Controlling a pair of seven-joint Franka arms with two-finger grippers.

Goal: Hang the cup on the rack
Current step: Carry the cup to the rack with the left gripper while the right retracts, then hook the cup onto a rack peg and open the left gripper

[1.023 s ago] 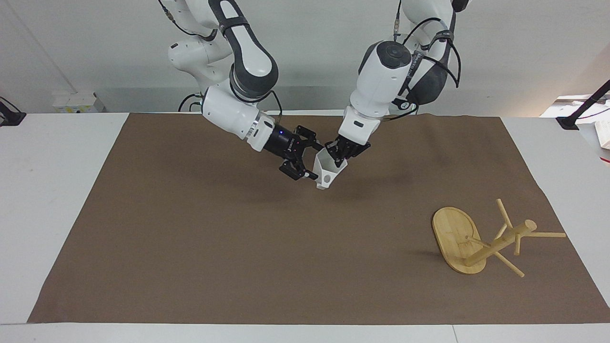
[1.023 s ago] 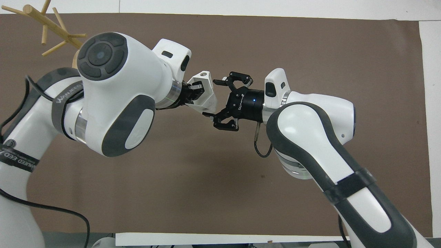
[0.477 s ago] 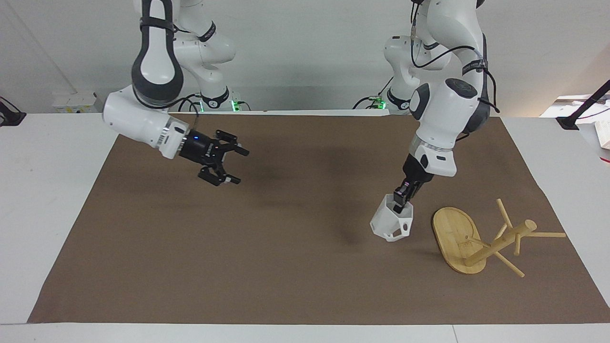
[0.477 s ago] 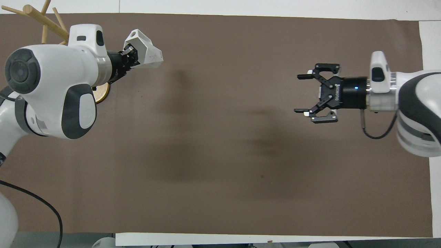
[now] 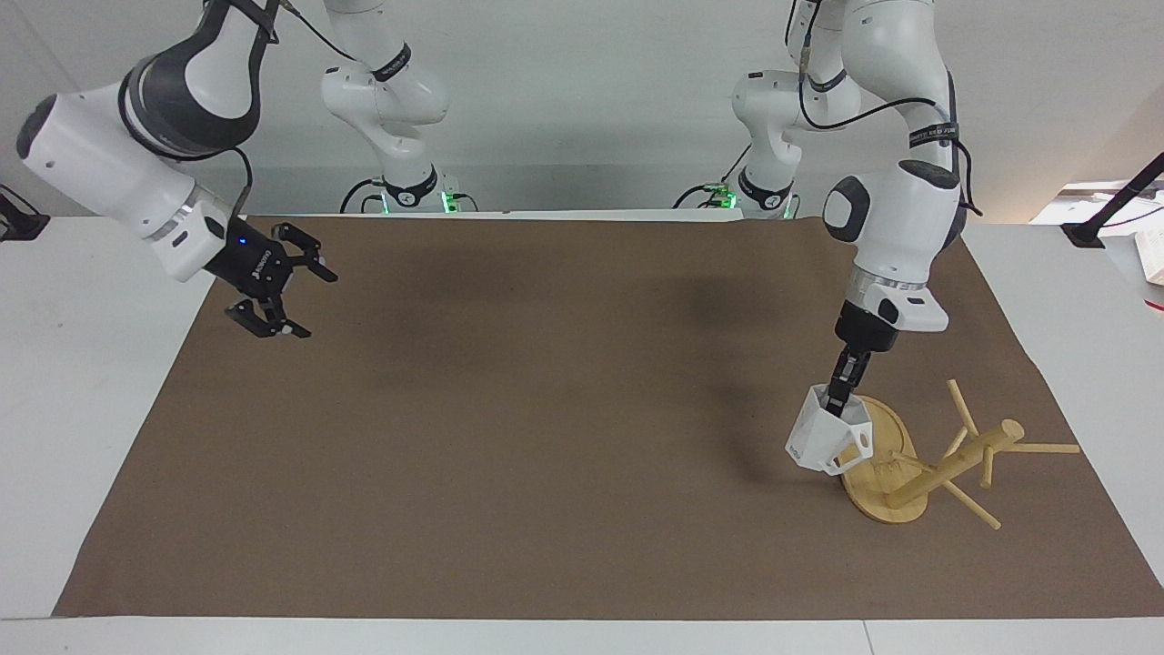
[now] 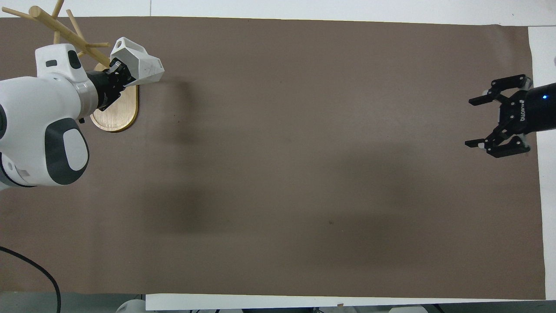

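The white faceted cup (image 5: 826, 441) hangs in the air from my left gripper (image 5: 837, 389), which is shut on its rim. The cup is tilted, over the edge of the rack's oval base, with its handle toward the post. The bamboo rack (image 5: 946, 464) stands on its base at the left arm's end of the table, its pegs bare. In the overhead view the cup (image 6: 141, 65) covers part of the rack (image 6: 114, 115) under my left gripper (image 6: 116, 71). My right gripper (image 5: 284, 305) is open and empty over the mat's edge at the right arm's end; it also shows in the overhead view (image 6: 478, 122).
A brown mat (image 5: 546, 437) covers most of the white table (image 5: 91, 382). A black clamp stand (image 5: 1096, 227) sits on the table at the left arm's end, nearer to the robots than the rack.
My left gripper has carried the cup from over the middle of the mat to over the rack's base. My right gripper, open throughout, has drawn back to the right arm's end.
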